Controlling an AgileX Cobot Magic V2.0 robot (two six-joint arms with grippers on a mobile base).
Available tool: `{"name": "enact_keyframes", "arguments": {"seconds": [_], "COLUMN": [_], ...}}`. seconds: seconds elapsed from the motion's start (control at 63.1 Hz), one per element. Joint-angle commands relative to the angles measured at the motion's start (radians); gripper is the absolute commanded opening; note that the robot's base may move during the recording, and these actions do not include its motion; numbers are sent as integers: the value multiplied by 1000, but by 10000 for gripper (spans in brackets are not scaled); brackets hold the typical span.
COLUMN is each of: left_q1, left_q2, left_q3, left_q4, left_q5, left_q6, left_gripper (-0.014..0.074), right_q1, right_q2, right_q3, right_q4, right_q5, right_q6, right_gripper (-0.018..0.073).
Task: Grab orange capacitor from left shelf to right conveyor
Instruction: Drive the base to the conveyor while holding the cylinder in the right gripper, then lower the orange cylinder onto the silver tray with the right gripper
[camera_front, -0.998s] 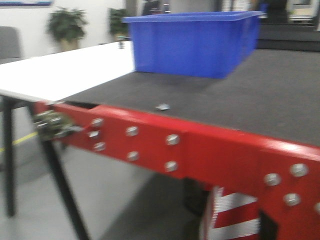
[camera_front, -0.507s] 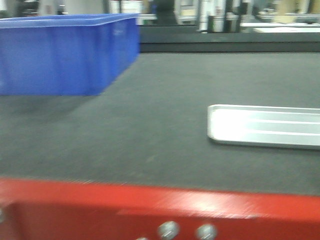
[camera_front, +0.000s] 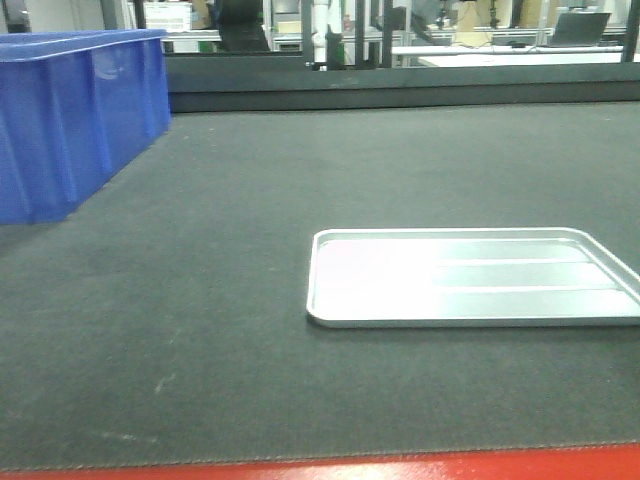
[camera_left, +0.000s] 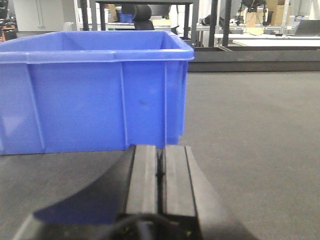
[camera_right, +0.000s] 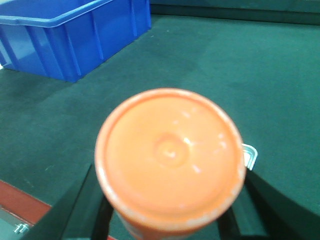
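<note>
- The orange capacitor (camera_right: 170, 160) is seen end-on in the right wrist view. Its round, smooth, slightly glossy cap has a small dimple at the centre. Its printed side is hidden from this angle.
- The right gripper (camera_right: 175, 217) is closed around the capacitor's body. Dark jaws are seen on either side of the cylinder below the cap, so the part is clamped by its curved side with its end left free.
- The capacitor is held over the right conveyor (camera_front: 250, 200), close to the belt's red front edge (camera_front: 400, 468). Whether its far end touches the belt cannot be told.
- The placing step is judged to be at hand, since the part is already carried over the belt and the left shelf is not in view.
- The conveyor is a broad, flat belt of dark grey, finely textured fabric, matt and faintly scuffed.
- A shallow silver tray (camera_front: 470, 275) with rounded corners and a raised rim is laid flat on the belt. One corner of it is glimpsed just past the capacitor in the right wrist view.
- A blue bin (camera_front: 70, 110) of ribbed, moulded plastic is stood on the belt well to the left of the tray.
- The left gripper (camera_left: 160, 175) is pointed at the bin's wall. Its black rubbery jaws are pressed together with nothing held between them, so this arm is judged to be parked out of the way.
</note>
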Motion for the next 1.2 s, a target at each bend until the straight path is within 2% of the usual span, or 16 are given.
{"name": "enact_keyframes", "arguments": {"seconds": [0.0,0.111,0.174,0.253,0.412,0.555,0.65,0.919,1.188], "left_q1": [-6,-6,-6,-6,-6,-6,-6,-6,-6], "left_q2": [10,10,10,10,10,10,10,10,10], "left_q3": [-8,-8,-8,-8,-8,-8,-8,-8,-8], "left_q4": [-5,-5,-5,-5,-5,-5,-5,-5,-5], "left_q5": [-83,-83,-83,-83,-83,-83,-83,-83,-83], "left_q6": [0,0,0,0,0,0,0,0,0], "left_gripper": [-105,-105,-105,-105,-105,-105,-105,-105,-105], "right_q1": [-3,-3,-3,-3,-3,-7,-41,-167,-175], "right_q2": [16,16,24,63,334,583,713,981,1153], "right_q3": [-28,-28,-28,-28,-29,-30,-43,-102,-140], "right_q4": [-16,-20,-47,-48,-51,-51,-50,-44,-46], "right_q5": [-111,-200,-321,-409,-450,-647,-727,-878,-902], "right_q6": [-11,-12,-10,-5,-4,-4,-3,0,0], "right_gripper": [43,43,43,50,50,50,50,50,50]}}
